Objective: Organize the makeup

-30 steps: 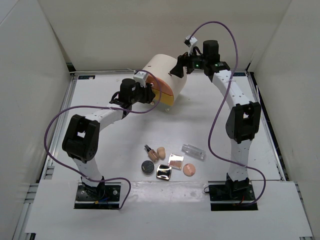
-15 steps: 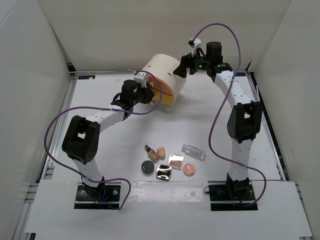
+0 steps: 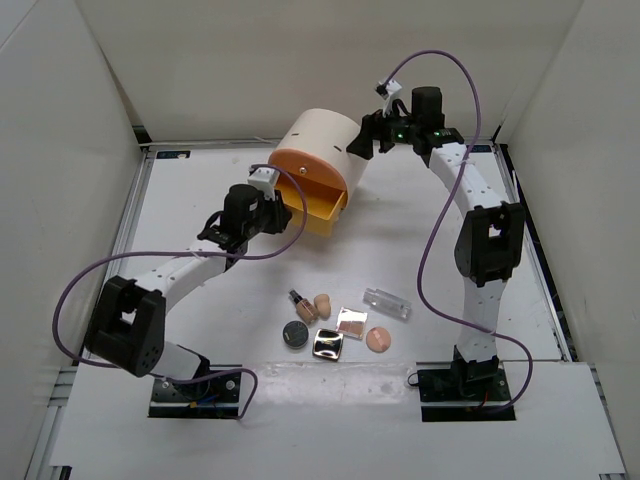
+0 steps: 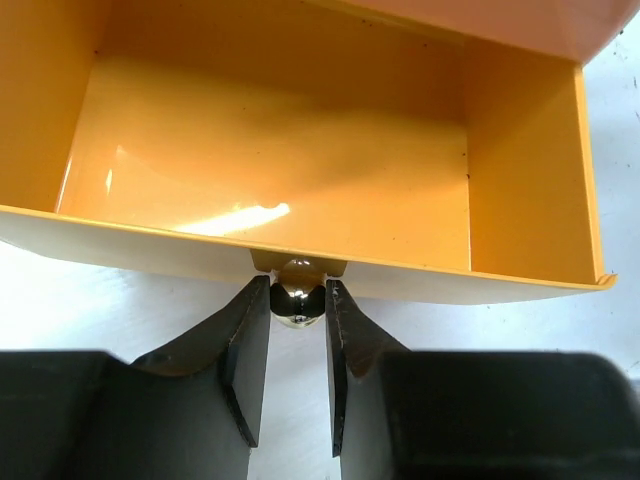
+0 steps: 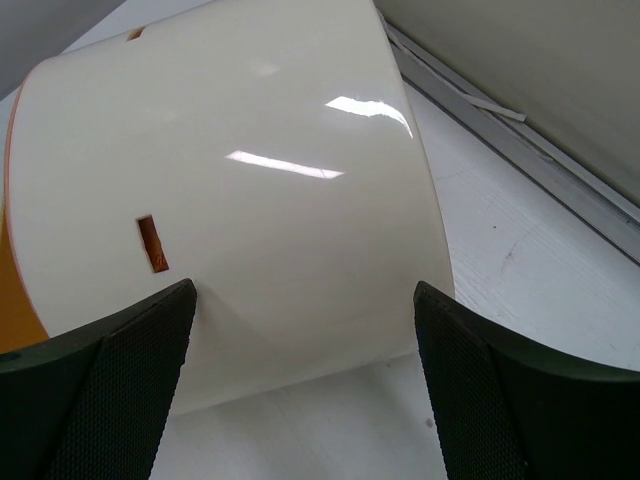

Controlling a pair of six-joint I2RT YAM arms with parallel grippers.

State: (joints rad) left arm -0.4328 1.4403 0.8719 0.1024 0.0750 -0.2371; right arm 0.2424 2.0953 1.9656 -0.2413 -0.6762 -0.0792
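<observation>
The makeup lies in a cluster on the table's near middle: a black round compact (image 3: 294, 334), a shiny square compact (image 3: 328, 345), a second square compact (image 3: 351, 322), a peach puff (image 3: 378, 339), a beige sponge (image 3: 322, 305), a small dark-capped item (image 3: 299, 300) and a clear case (image 3: 386, 303). My left gripper (image 3: 270, 200) (image 4: 298, 290) is shut on the shiny round knob (image 4: 297, 303) of an orange drawer (image 3: 312, 205) (image 4: 280, 170), which stands pulled out and empty. My right gripper (image 3: 358, 140) (image 5: 305, 300) is open, its fingers spread across the back of the cream cylinder (image 3: 320, 148) (image 5: 230, 170).
The cylinder lies on its side at the back middle, its orange face turned toward the left arm. White walls enclose the table on three sides. A metal rail (image 5: 520, 150) runs along the back edge behind the cylinder.
My left arm has drawn back toward the near left with the knob in its jaws, and the orange drawer has slid out of the cylinder. My right gripper has stayed at the cylinder's back.
</observation>
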